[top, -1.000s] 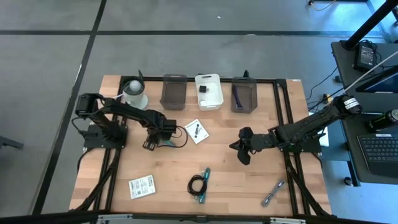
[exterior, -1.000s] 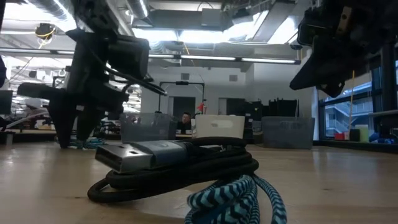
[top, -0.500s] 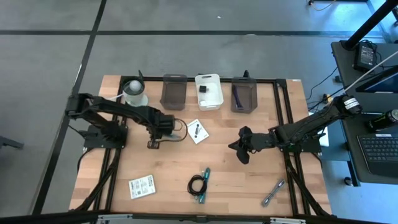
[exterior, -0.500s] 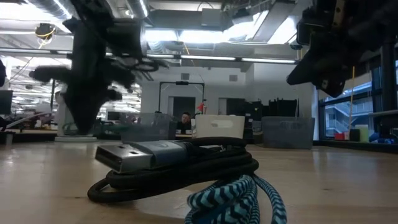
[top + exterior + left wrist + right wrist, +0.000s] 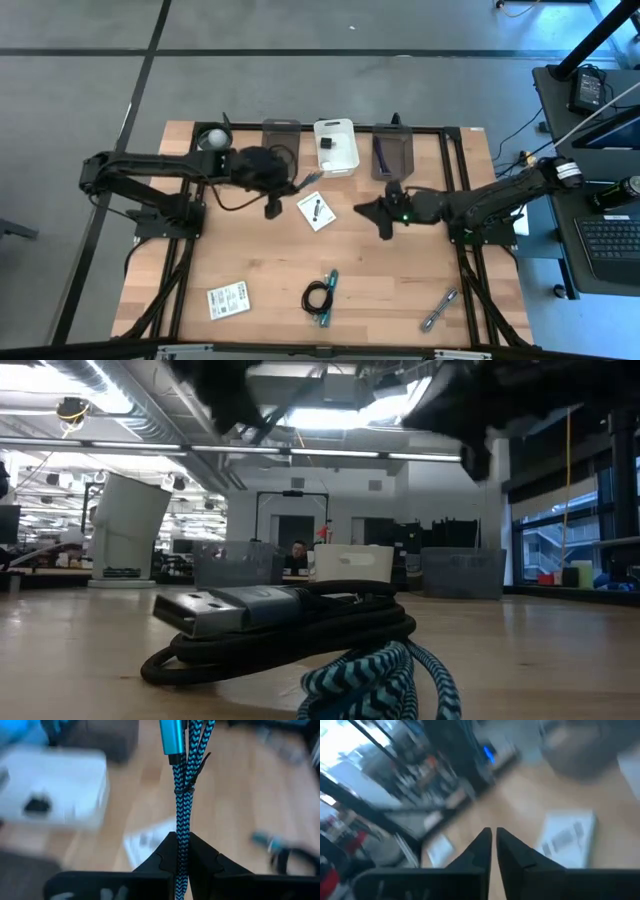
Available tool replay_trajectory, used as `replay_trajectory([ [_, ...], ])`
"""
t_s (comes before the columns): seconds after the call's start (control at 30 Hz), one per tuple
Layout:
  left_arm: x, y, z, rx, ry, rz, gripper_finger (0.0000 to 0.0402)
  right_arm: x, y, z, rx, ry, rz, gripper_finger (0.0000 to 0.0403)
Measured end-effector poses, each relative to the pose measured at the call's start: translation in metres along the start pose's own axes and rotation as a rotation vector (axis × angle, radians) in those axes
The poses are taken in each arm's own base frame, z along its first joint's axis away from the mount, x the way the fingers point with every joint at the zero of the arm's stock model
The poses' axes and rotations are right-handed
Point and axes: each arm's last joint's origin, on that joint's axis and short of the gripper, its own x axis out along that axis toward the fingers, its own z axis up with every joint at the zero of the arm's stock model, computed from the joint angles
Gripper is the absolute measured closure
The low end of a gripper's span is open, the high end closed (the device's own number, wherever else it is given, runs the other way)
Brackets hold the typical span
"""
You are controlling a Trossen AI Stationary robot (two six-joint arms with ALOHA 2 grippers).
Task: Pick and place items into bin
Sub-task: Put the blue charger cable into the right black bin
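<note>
My left gripper [image 5: 288, 182] hangs above the table just near of the bins, shut on a teal-and-black braided cable [image 5: 183, 795]. The cable's teal plug [image 5: 172, 735] is at its free end. My right gripper [image 5: 362, 211] hovers right of a white printed card [image 5: 317, 210]. Its fingers [image 5: 482, 845] are shut but for a thin slit, with nothing between them. On the near part of the table lie a white packet [image 5: 228, 300], a black coiled cable [image 5: 318, 293] beside another teal cable, and a silver metal piece [image 5: 438, 310]. My left gripper pinches the braided cable's bundled strands [image 5: 183, 837] between its two fingers. The fingers come from the table's left, slanting down, and lie along the strands. The cable runs up from the grip to its teal plug, clear of the table.
Three bins stand along the far edge: a grey one [image 5: 280, 148], a white one [image 5: 336, 147] holding a small black cube, and a grey one [image 5: 392, 152] with a purple tool. A white cup [image 5: 213, 140] stands far left, partly behind my left arm.
My left gripper has risen from the table with the teal cable and swung toward the far edge and right, up to the bins; the cable is now lifted clear. My right gripper has drifted left and toward the far edge.
</note>
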Motion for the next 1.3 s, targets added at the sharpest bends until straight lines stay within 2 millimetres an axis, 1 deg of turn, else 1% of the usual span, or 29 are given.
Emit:
replay_trajectory([
  [0.1, 0.004, -0.002, 0.014, -0.025, -0.111, -0.016, 0.0385, 0.003, 0.006, 0.017, -0.086, -0.101, 0.041, 0.0343],
  [0.23, 0.011, -0.003, 0.024, -0.063, -0.202, -0.043, 0.0385, 0.008, 0.022, 0.044, -0.236, -0.167, 0.038, 0.0300],
  [0.33, 0.018, -0.006, 0.028, -0.064, -0.238, -0.085, 0.0385, 0.014, 0.033, 0.063, -0.339, -0.167, 0.002, 0.0264],
  [0.43, 0.024, -0.010, 0.030, -0.057, -0.255, -0.117, 0.0385, 0.022, 0.041, 0.079, -0.395, -0.134, -0.049, 0.0228],
  [0.53, 0.029, -0.013, 0.031, -0.052, -0.273, -0.130, 0.0385, 0.035, 0.045, 0.087, -0.411, -0.110, -0.084, 0.0196],
  [0.63, 0.033, -0.014, 0.031, -0.050, -0.272, -0.133, 0.0385, 0.050, 0.049, 0.089, -0.446, -0.092, -0.067, 0.0173],
  [0.8, 0.032, -0.014, 0.031, -0.049, -0.274, -0.134, 0.0385, 0.072, 0.053, 0.087, -0.471, -0.069, -0.074, 0.0162],
  [0.9, 0.032, -0.014, 0.031, -0.049, -0.274, -0.135, 0.0385, 0.080, 0.057, 0.088, -0.469, -0.072, -0.072, 0.0165],
  [1.0, 0.032, -0.014, 0.031, -0.049, -0.273, -0.136, 0.0384, 0.084, 0.059, 0.090, -0.468, -0.077, -0.069, 0.0190],
  [1.1, 0.033, -0.014, 0.030, -0.049, -0.258, -0.135, 0.0384, 0.084, 0.060, 0.090, -0.466, -0.078, -0.068, 0.0240],
  [1.3, 0.033, -0.014, 0.029, -0.048, -0.252, -0.134, 0.0384, 0.084, 0.060, 0.091, -0.465, -0.079, -0.068, 0.0357],
])
